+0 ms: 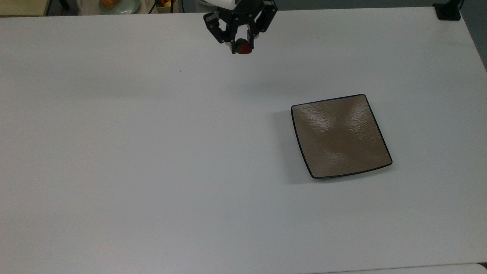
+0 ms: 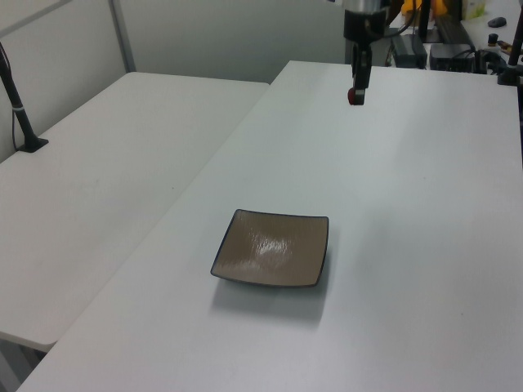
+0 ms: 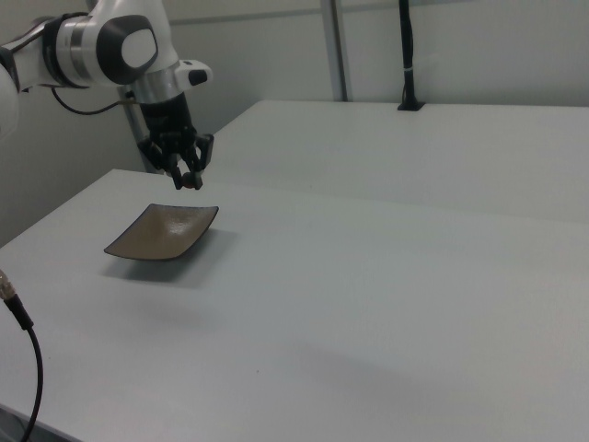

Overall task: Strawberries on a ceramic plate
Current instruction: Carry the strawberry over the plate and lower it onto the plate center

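My gripper (image 1: 241, 44) hangs high over the table at the top view's upper middle, shut on a small red strawberry (image 1: 242, 47) with a dark green cap. The same strawberry (image 2: 356, 95) shows at the fingertips in the left view, and in the right view the strawberry (image 3: 190, 183) hangs in the gripper (image 3: 188, 178) above the plate's far edge. The square brown ceramic plate (image 1: 339, 135) with a thin dark rim lies on the table at the top view's right, empty, well apart from the gripper. It also appears as the ceramic plate (image 2: 272, 248) in the left view and the ceramic plate (image 3: 163, 232) in the right view.
The white table (image 1: 152, 160) spreads wide around the plate. A pale round dish with orange food (image 1: 118, 5) sits beyond the table's far edge at the top view's upper left. A black clamp (image 1: 447, 10) stands at the top view's upper right corner.
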Controlling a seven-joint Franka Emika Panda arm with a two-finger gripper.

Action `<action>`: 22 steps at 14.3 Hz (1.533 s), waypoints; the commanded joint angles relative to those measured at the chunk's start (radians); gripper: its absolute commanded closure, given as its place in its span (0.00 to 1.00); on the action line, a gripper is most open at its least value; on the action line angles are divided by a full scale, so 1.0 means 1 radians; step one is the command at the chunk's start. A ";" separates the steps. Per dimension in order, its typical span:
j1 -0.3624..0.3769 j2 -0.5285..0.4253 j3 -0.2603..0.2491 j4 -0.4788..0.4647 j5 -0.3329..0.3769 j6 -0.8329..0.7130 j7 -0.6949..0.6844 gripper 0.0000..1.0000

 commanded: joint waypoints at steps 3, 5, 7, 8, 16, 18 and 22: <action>0.127 0.078 -0.003 0.016 0.007 0.155 0.350 0.94; 0.162 0.105 -0.002 0.014 0.004 0.224 0.433 0.94; 0.199 0.152 -0.002 0.016 -0.001 0.310 0.489 0.94; 0.217 0.183 -0.002 0.014 -0.002 0.380 0.528 0.94; 0.267 0.322 -0.002 0.012 -0.004 0.571 0.556 0.93; 0.268 0.341 -0.002 0.009 -0.004 0.598 0.554 0.92; 0.270 0.395 -0.002 0.006 -0.007 0.660 0.553 0.84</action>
